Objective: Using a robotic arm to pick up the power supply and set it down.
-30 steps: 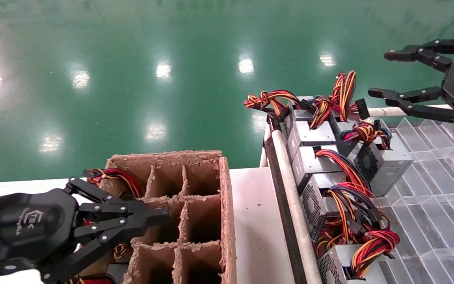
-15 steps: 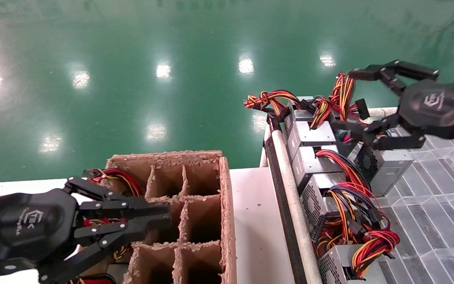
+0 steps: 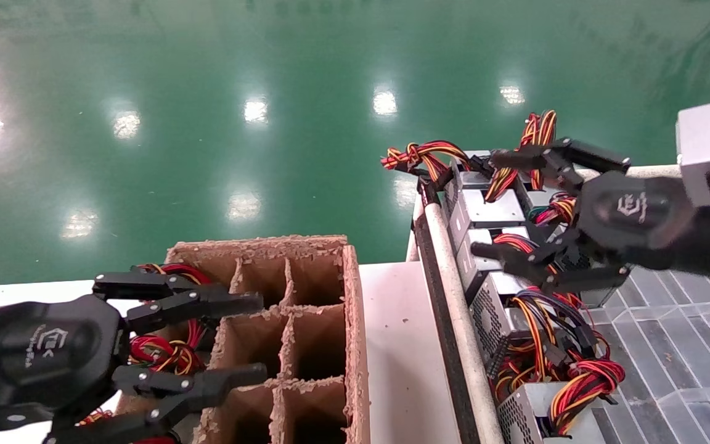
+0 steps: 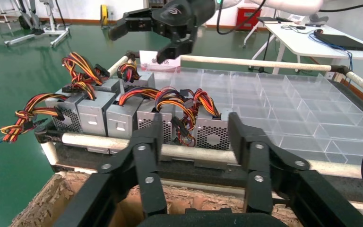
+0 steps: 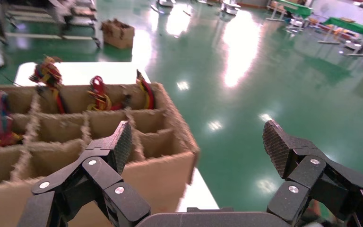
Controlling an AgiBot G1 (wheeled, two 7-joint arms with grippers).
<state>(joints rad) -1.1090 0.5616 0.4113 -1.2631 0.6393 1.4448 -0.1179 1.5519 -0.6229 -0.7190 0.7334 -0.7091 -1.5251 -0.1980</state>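
Note:
A row of grey power supplies (image 3: 490,213) with red, yellow and black wire bundles stands along the near side of a railed tray; the left wrist view shows the same power supplies (image 4: 123,116). My right gripper (image 3: 484,203) hangs open just above the far units of that row, holding nothing. From the left wrist the right gripper (image 4: 137,46) appears above the row's far end. My left gripper (image 3: 257,337) is open over the divided cardboard box (image 3: 355,320), with a wire bundle (image 3: 164,348) showing in the cell beneath it.
A white padded rail (image 3: 453,308) edges the tray on the box side. Clear plastic dividers (image 3: 688,345) fill the tray's right part. A strip of white table (image 3: 392,345) lies between box and rail. More wire bundles (image 5: 97,94) poke from the box's cells.
My right gripper has swung in from the far right over the row of power supplies. My left gripper's fingers have spread from shut to open above the box.

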